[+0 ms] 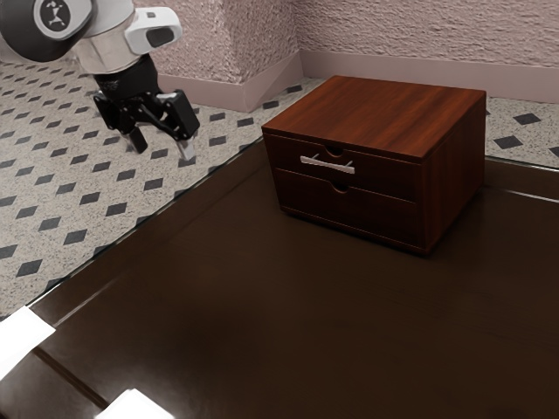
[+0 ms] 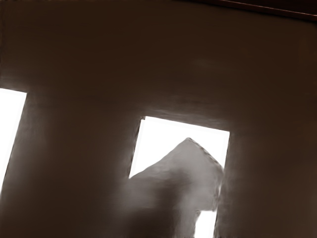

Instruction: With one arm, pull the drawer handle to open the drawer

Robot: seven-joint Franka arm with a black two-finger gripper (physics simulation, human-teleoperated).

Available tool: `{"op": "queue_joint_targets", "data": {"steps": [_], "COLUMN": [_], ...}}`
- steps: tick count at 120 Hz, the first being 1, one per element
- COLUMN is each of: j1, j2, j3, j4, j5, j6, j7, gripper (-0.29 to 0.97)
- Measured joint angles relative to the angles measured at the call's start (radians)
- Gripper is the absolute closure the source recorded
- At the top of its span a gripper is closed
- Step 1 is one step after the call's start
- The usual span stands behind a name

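A dark red wooden cabinet with two drawers stands on the glossy dark table toward the exterior view's right. The top drawer carries a silver bar handle and looks shut, flush with the cabinet front. The lower drawer is shut too. My black gripper hangs in the air at the upper left, well clear of the handle and above the table's far-left edge. Its fingers stand apart, open, with nothing between them.
Beyond the table lies a speckled tiled floor and a rough pink wall behind. Bright light reflections show on the shiny tabletop under my hand. Broad bare tabletop lies in front of the cabinet.
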Motion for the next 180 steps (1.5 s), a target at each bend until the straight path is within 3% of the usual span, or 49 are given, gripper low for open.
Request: {"op": "queue_joint_targets", "data": {"steps": [22,60,102,116,134,180], "j1": [-0.057,-0.061,0.05,0.054,-0.028,-0.043], "j2": [-0.008,-0.076,-0.056,-0.106,-0.124,0.049], "j3": [0.002,0.015,0.017,0.013,-0.007,-0.023], "j4": [0.011,0.09,0.013,-0.163,-0.295,-0.193], "j5": [-0.007,-0.022,-0.082,-0.08,-0.078,-0.117], "j6": [-0.005,-0.029,-0.02,0.058,0.206,0.505], "j7": [-0.002,-0.037,-0.556,-0.696,-0.841,-1.11], "gripper": [0.02,0.02,0.02,0.02,0.02,0.03]}}
